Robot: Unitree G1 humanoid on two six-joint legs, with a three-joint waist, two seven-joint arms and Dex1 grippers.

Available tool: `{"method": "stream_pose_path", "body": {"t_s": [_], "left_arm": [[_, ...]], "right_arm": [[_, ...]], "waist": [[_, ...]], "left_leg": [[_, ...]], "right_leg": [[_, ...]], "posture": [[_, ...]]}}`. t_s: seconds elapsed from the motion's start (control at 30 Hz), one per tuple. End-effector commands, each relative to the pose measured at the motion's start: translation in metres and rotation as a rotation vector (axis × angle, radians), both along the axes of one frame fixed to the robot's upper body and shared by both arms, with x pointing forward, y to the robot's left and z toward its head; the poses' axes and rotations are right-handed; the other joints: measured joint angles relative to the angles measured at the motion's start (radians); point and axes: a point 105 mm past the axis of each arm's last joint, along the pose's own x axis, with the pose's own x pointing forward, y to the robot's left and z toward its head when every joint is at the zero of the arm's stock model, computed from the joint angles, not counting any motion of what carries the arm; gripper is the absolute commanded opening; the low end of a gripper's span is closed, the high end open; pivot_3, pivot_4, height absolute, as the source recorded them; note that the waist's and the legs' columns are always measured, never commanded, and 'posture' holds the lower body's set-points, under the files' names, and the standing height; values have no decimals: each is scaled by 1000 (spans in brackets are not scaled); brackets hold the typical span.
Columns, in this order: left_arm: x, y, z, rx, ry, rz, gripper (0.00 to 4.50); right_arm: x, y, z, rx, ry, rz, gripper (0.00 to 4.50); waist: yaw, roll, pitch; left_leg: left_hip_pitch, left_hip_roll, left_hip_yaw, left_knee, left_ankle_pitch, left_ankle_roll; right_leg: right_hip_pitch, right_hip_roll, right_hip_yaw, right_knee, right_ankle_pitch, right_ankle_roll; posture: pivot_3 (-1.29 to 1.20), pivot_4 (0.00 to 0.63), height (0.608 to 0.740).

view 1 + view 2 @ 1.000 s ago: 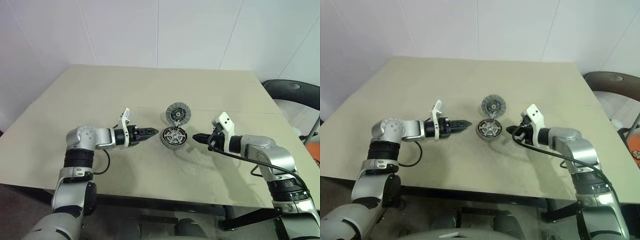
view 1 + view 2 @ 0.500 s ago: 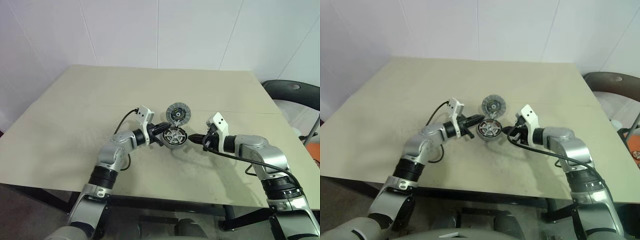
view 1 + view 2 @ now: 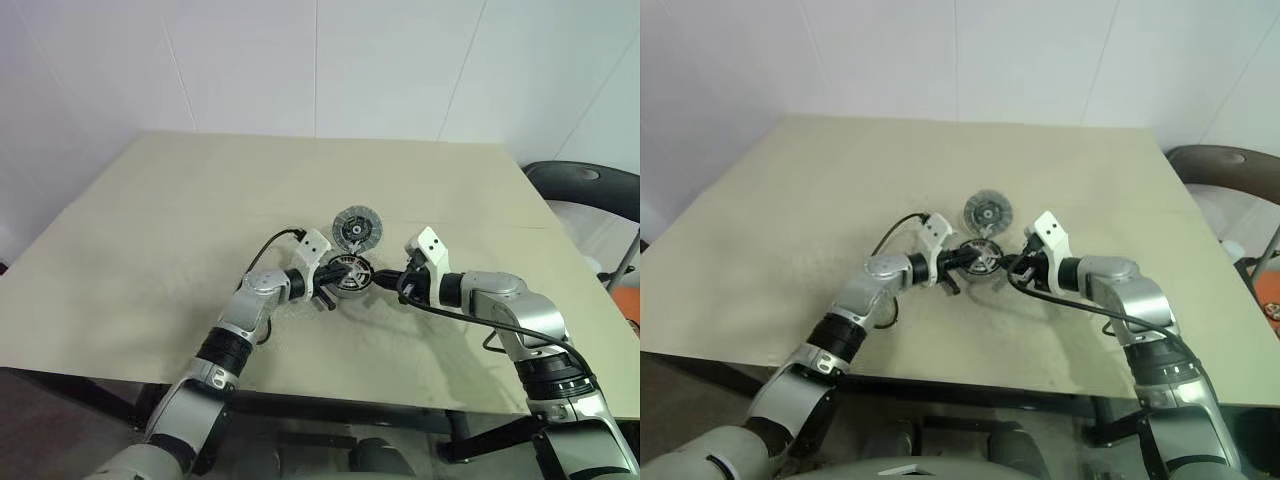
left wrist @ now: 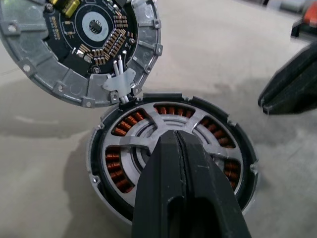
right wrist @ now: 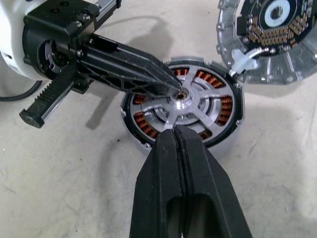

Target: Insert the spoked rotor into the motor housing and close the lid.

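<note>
Beige tabletop (image 3: 180, 230), white walls (image 3: 240, 60), chair (image 3: 590, 190) at right.

A beige table (image 3: 150, 220) stands before a white panelled wall (image 3: 300, 60), a dark chair (image 3: 590, 190) beside it.

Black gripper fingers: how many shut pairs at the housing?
2. Left gripper tip over the spoked rotor hub in the motor housing; right gripper at its rim.

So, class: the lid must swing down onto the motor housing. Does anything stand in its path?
Yes. The shut left gripper lies across the housing, tip on the rotor hub. The shut right gripper sits at its rim. The lid stands open.
</note>
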Motion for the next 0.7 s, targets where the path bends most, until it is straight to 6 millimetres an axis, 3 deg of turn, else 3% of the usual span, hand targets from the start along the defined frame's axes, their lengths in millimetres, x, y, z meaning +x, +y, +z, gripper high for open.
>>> {"method": "stream_pose_path", "body": {"t_s": [0.03,0.2,0.33,0.5,0.7], "left_arm": [[1,11,-13,-5,70,65,32],[18,17,55,-366,-43,138,32],[5,22,80,-454,-105,47,32],[-15,44,80,-391,-143,-9,32],[-34,93,69,-229,-217,-3,32]], "right_arm": [[4,3,17,17,-67,6,0],[6,6,23,73,-83,1,0],[9,9,30,76,-126,20,0],[2,21,26,11,-111,115,0],[2,26,8,-139,-91,199,0]], "waist": [[0,0,0],[-2,0,1],[-1,0,1],[-5,0,1],[-14,1,1]], "left_leg": [[2,0,0,0,0,0],[4,0,0,0,0,0],[2,0,0,-2,0,0],[2,0,0,-4,0,0],[3,1,0,-2,0,0]], "right_leg": [[1,0,0,0,0,0],[3,0,0,0,-3,3],[1,0,0,0,0,0],[1,0,0,0,0,0],[2,0,0,1,0,0]], "posture": [[0,0,740],[0,0,740],[0,0,740],[0,0,740],[0,0,740]]}}
